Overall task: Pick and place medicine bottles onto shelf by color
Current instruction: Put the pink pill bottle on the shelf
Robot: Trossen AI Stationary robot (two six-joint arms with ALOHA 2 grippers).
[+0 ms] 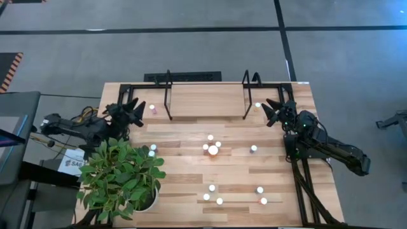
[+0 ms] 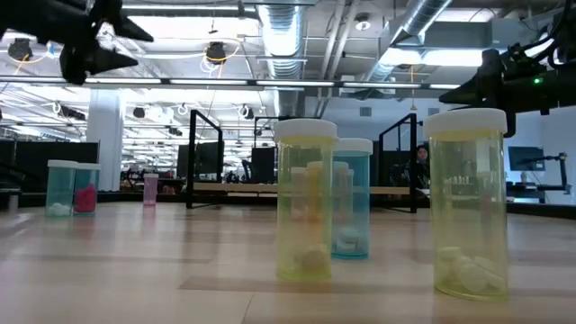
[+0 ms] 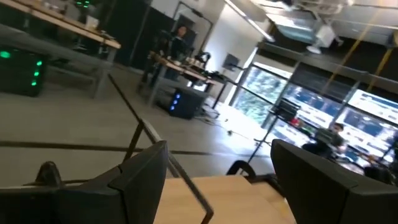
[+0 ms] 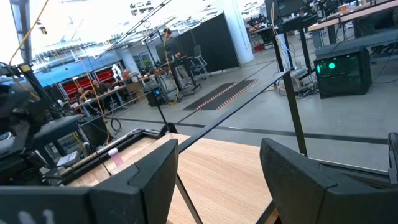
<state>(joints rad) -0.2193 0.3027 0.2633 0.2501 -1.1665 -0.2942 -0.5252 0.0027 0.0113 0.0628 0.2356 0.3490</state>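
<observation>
Both grippers (image 1: 135, 112) (image 1: 275, 112) open, empty, flanking shelf (image 1: 206, 100)

Light wood worktop (image 1: 191, 137) on a grey floor. The shelf (image 1: 206, 100), black bars with a wood board and two upright end loops, stands at the far edge, centred; its board looks bare.

Standing directly on the worktop:
- one pink bottle (image 1: 152, 109) just left of the shelf, one bottle (image 1: 257, 105) just right of it
- a central cluster of bottles (image 1: 212, 147)
- a nearer group (image 1: 213, 194) and a pair (image 1: 261, 195)
- a potted plant (image 1: 121, 175) at the near left corner
</observation>
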